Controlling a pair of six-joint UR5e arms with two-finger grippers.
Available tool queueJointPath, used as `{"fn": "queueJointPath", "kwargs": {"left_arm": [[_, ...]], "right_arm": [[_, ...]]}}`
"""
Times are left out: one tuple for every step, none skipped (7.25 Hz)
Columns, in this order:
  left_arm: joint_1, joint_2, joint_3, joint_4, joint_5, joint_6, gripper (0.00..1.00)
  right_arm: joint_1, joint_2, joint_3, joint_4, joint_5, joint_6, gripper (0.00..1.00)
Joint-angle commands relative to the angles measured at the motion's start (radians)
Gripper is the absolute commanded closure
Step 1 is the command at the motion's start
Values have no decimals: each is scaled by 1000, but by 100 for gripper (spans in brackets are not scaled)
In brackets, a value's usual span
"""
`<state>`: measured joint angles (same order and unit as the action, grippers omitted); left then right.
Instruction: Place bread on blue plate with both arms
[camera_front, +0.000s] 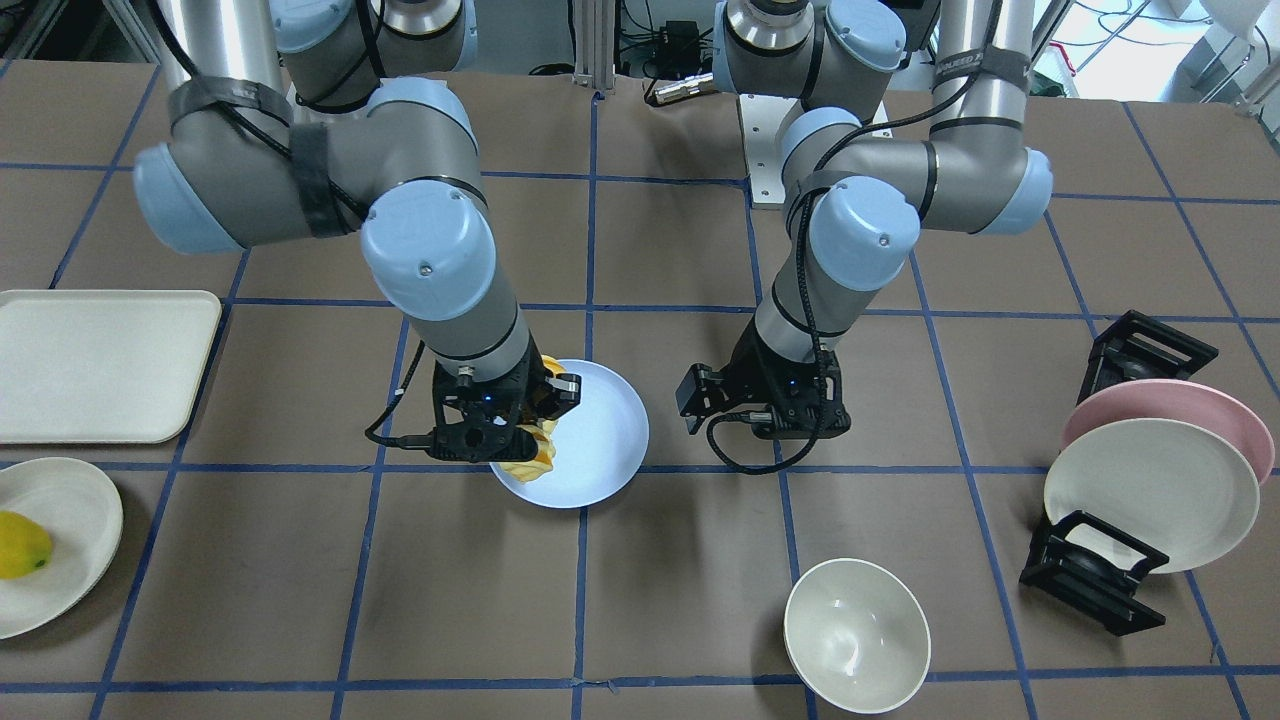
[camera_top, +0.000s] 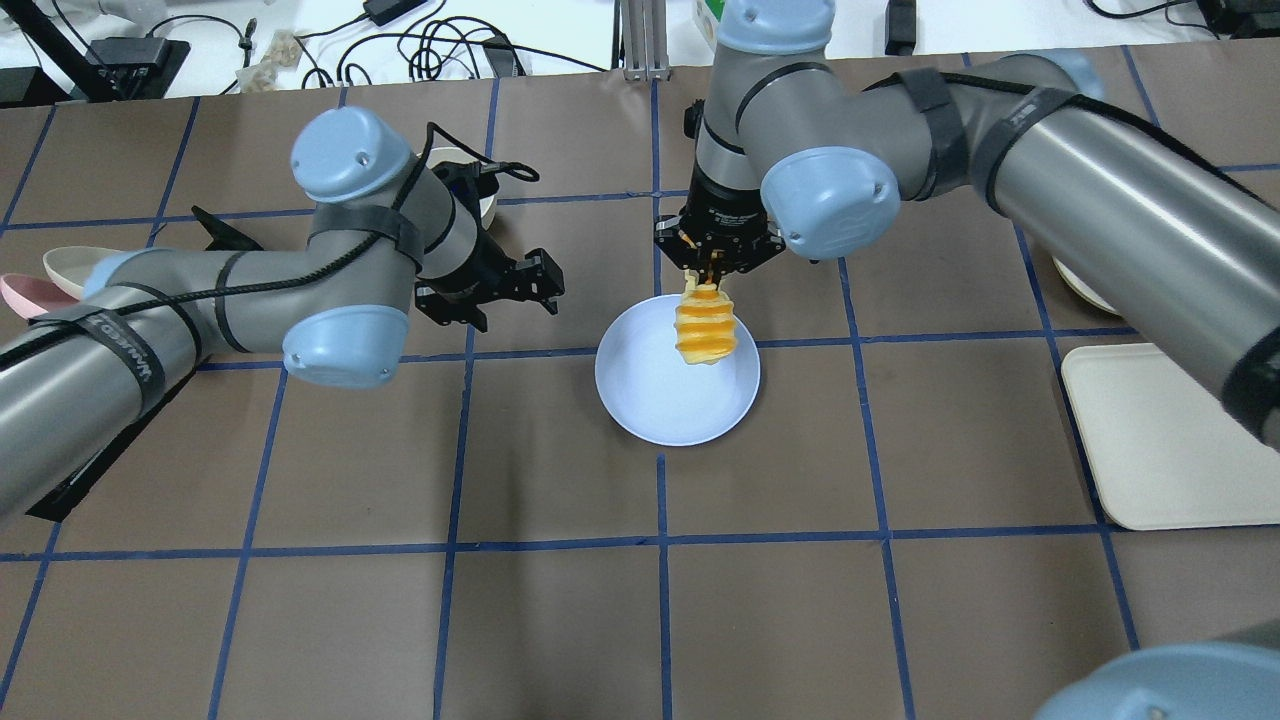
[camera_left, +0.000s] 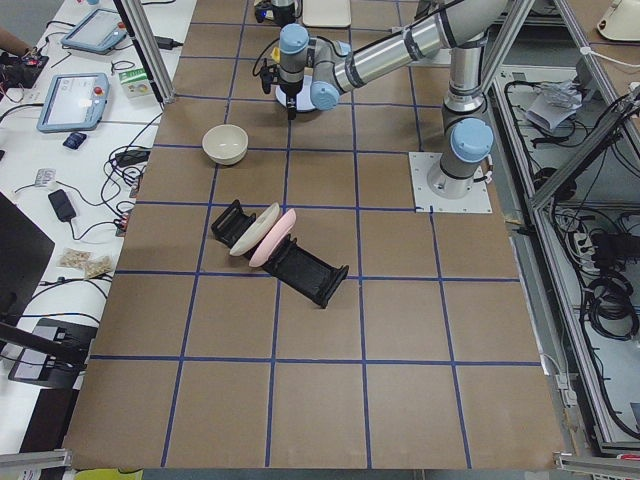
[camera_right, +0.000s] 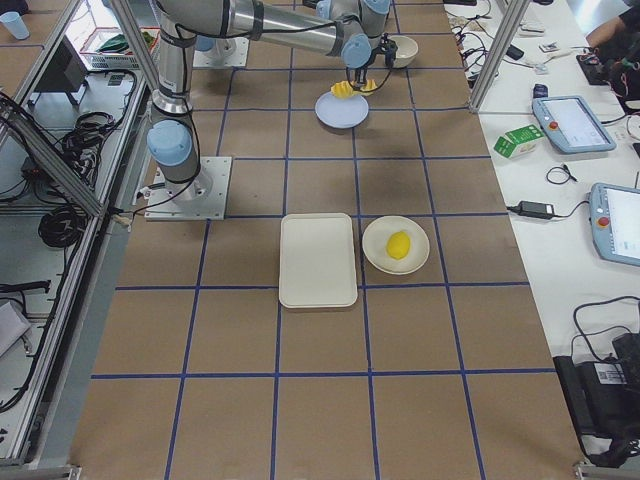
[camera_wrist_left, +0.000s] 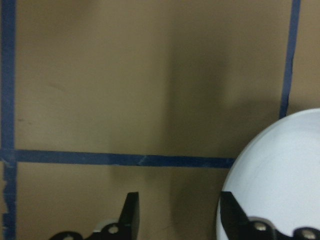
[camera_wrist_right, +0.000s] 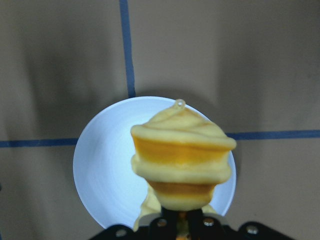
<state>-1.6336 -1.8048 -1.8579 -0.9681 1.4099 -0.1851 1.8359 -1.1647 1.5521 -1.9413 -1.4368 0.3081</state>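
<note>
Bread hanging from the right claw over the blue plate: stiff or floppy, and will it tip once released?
Probably fairly stiff: the ridged yellow-orange bread loaf sticks out on both sides of the right claw, pinched near its middle. Likely light, since that pinch carries it. Released sideways onto the round pale-blue plate, it would probably not tip over.

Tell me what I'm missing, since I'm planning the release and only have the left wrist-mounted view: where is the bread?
Observer: The right gripper holds the bread near its middle, hanging over the blue plate.
Operator: Is it touching the plate?
Observer: In the right wrist-mounted view one end sticks out sideways over the plate; whether they touch cannot be told.
Operator: Anything else on the plate?
Observer: No, the part of the plate that shows around the bread is bare.
</note>
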Motion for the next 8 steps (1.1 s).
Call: {"fn": "queueJointPath", "kwargs": {"left_arm": [[21,103,208,-418,98,102,0],[27,139,285,-534,99,131,0],[32,172,334,-626,151,169,0],[32,203,360,-650,231,220,0],[31,226,368,-649,183,223,0],[34,231,368,-643,176,243,0],[34,222,343,-638,176,230,0],[25,202,341,-624,176,231,0]], "right_arm": [[49,69,2,-53,-1,38,100],[66,88,3,-76,-2,58,100],[71,108,6,-80,-2,66,100],[71,114,20,-88,-2,68,100],[71,111,55,-91,-2,66,100],[71,108,86,-97,-2,59,100],[72,106,94,-105,-2,51,99],[82,108,100,-105,-2,58,79]]}}
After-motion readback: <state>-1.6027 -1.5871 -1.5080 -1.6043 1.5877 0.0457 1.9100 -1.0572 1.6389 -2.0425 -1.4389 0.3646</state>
